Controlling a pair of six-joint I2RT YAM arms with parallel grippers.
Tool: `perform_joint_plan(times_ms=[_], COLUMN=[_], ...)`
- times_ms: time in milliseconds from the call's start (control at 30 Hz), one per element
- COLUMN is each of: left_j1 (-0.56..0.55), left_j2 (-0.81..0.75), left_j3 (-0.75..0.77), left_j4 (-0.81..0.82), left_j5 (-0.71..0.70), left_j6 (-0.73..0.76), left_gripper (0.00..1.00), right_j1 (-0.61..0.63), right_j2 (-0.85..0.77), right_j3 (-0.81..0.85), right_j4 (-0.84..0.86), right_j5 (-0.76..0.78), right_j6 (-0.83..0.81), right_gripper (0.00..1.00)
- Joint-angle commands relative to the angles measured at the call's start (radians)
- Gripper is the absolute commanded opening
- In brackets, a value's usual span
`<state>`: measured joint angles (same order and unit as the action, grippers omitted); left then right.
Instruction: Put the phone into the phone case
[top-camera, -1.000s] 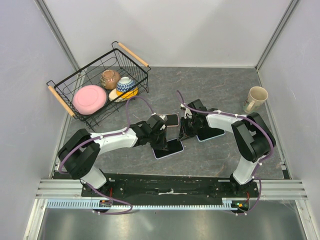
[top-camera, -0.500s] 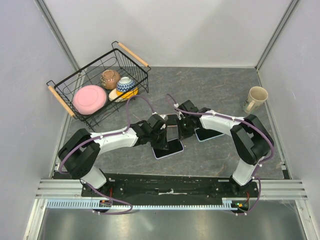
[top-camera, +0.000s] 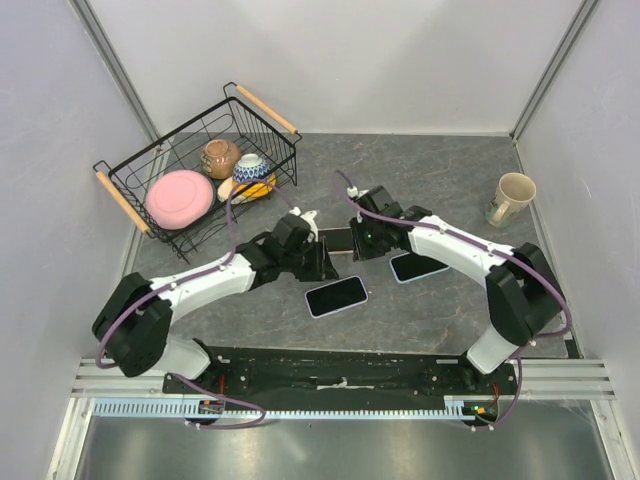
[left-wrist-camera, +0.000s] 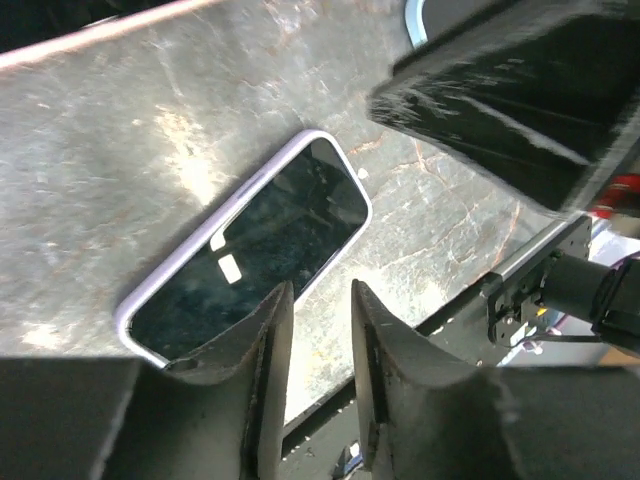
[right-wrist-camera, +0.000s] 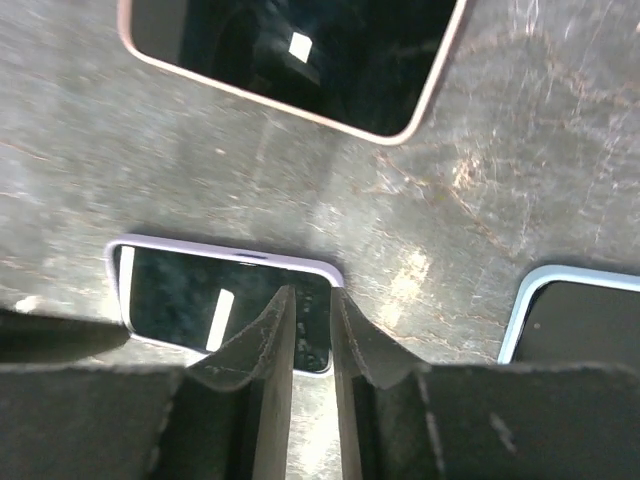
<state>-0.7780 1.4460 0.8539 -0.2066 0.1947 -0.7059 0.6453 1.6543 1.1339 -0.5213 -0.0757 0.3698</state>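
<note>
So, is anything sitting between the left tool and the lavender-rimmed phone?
Nothing visible. The lavender-rimmed phone lies flat on the table right ahead of the left tool, which is open and empty. Nothing shows between them.

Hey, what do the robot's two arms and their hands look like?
The left arm and the right arm are built from white links with black joints, and a purple cable loops along each. The left hand and the right hand each have two dark, matte fingers that taper towards the tips.
</note>
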Motion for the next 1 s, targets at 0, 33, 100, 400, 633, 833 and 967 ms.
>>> perform_joint_plan(times_ms=[0,33,100,400,633,833,967], left_j1=[0.088,0.104,0.161,0.425,0.479,0.479,0.477], left_j2=[-0.116,-0.134,-0.185,-0.490,-0.530,-0.497,-0.457], left_j3=[-0.110,-0.136,-0.220,-0.519,-0.610,-0.592,-0.598], left_j4=[0.116,0.137,0.200,0.297,0.300,0.248,0.222], left_j5=[0.113,0.129,0.184,0.351,0.393,0.384,0.379], left_j6=[-0.019,-0.032,-0.070,-0.216,-0.257,-0.218,-0.202], left_gripper=[0.45,0.49,0.57,0.73,0.72,0.72,0.70], right_j1=[-0.025,-0.045,-0.078,-0.314,-0.417,-0.418,-0.418], right_j2=[-0.079,-0.094,-0.114,-0.271,-0.287,-0.301,-0.298], right_j3=[0.053,0.038,0.014,-0.174,-0.232,-0.240,-0.250], right_j4=[0.010,0.020,0.044,0.107,0.119,0.127,0.077], right_j5=[-0.068,-0.100,-0.148,-0.297,-0.381,-0.391,-0.378], right_j6=[0.032,0.037,0.053,0.084,0.084,0.077,0.035], right_gripper=[0.29,0.35,0.37,0.75,0.96,0.98,0.98])
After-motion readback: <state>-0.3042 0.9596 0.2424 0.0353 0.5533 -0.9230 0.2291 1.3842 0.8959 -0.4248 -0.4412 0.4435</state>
